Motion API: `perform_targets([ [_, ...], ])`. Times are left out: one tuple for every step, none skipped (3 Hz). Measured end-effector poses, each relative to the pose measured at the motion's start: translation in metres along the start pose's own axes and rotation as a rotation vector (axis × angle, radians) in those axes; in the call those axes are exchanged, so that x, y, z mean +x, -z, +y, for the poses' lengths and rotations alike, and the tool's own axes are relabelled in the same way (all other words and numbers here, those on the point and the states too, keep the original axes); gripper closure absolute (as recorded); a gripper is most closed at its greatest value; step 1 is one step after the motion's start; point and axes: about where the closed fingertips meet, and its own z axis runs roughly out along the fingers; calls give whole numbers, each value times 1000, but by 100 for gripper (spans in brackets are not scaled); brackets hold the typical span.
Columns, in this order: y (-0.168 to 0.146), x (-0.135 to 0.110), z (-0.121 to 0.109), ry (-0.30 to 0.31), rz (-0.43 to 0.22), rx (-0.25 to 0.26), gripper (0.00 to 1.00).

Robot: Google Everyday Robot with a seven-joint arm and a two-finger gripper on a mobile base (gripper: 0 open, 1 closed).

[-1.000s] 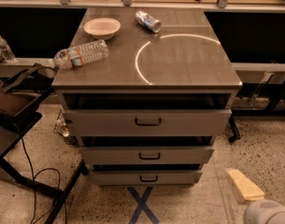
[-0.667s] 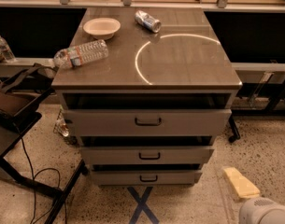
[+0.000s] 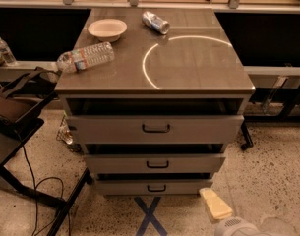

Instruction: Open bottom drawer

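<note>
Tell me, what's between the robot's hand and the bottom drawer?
Next to nothing, seen in the camera view, separates the gripper, low right, from the bottom drawer.

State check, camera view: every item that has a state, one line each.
bottom drawer: shut, handle untouched
middle drawer: shut
top drawer: shut
water bottle: on its side on the cabinet top
can: on its side
bowl: upright, looks empty
gripper: low, right of bottom drawer, holding nothing
</note>
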Motion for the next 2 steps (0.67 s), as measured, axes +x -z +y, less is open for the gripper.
perform_targets([
  [-33, -17, 14, 10, -63, -18, 0],
  [-77, -26, 10, -46, -146, -43, 0],
])
